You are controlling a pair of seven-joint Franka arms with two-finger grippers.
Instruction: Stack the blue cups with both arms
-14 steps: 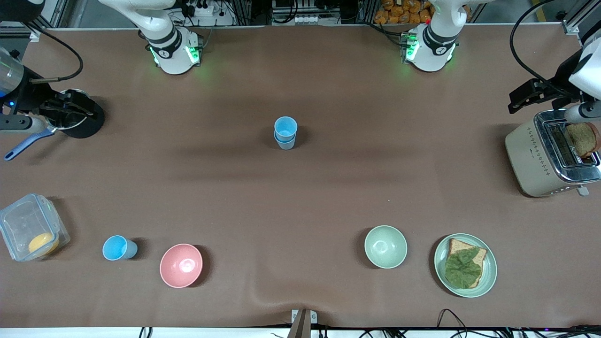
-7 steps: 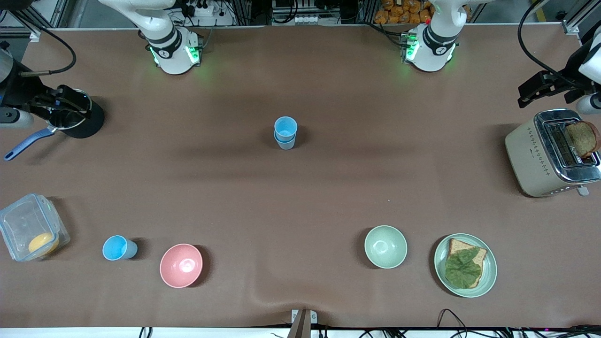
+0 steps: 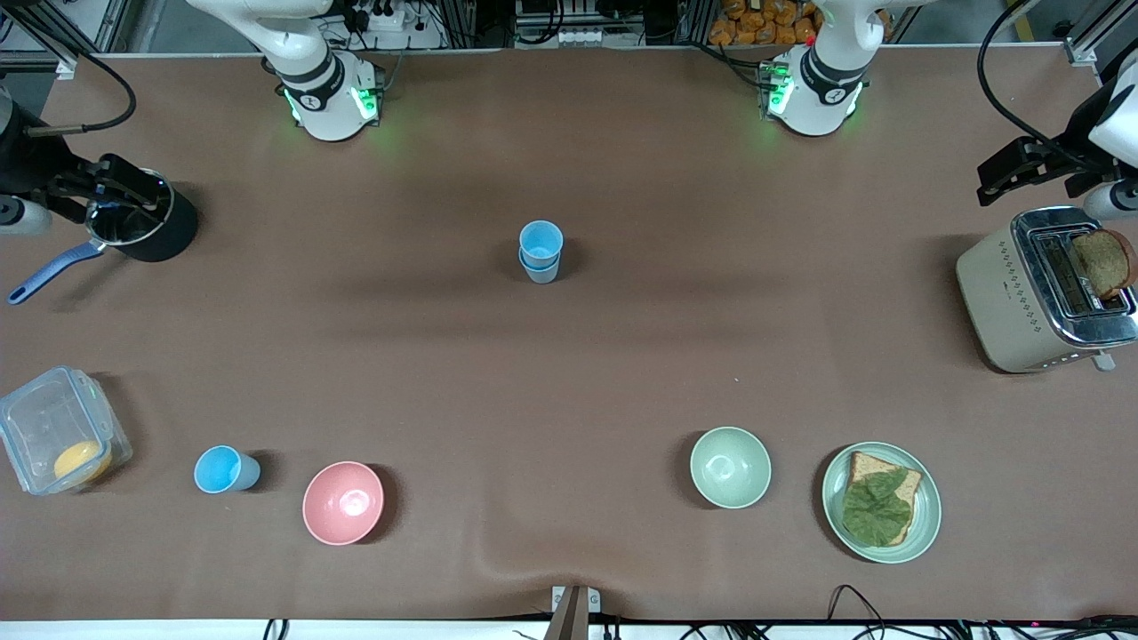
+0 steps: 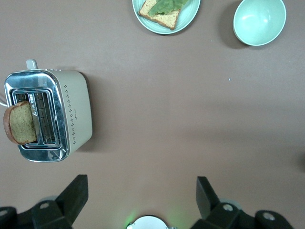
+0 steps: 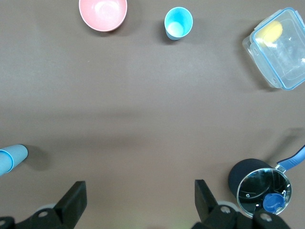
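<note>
2 blue cups (image 3: pixel 540 252): nested into 1 stack, sky-blue one sitting in the duller one, upright at mid-desk, well apart from both grippers; an edge of the stack shows in the right wrist view (image 5: pixel 10 159)
Desk (image 3: pixel 569 373): brown cover, carrying everything
Left gripper (image 3: pixel 1022 167): hangs at the left arm's end of the desk, over the bare patch beside the toaster (image 3: pixel 1040 289); fingers (image 4: pixel 74 196) spread wide, pinching nothing
Right gripper (image 3: pixel 120 182): at the right arm's end of the desk, over the black pot (image 3: pixel 147 227); fingers (image 5: pixel 75 199) spread wide, pinching nothing
Toaster: 1 slice of brown bread (image 3: pixel 1102 262) stands in a slot
Black pot: blue handle, a small blue thing lies in it (image 5: pixel 272 202)
3rd blue cup (image 3: pixel 222 469): brighter, upright, near the front camera, between the clear box (image 3: pixel 55 428) and the pink bowl (image 3: pixel 343 502)
Clear box: holds 1 yellow piece
Green bowl (image 3: pixel 730 467): near the front camera, just beside the green plate (image 3: pixel 929 498)
Green plate: bread with a leaf on top
</note>
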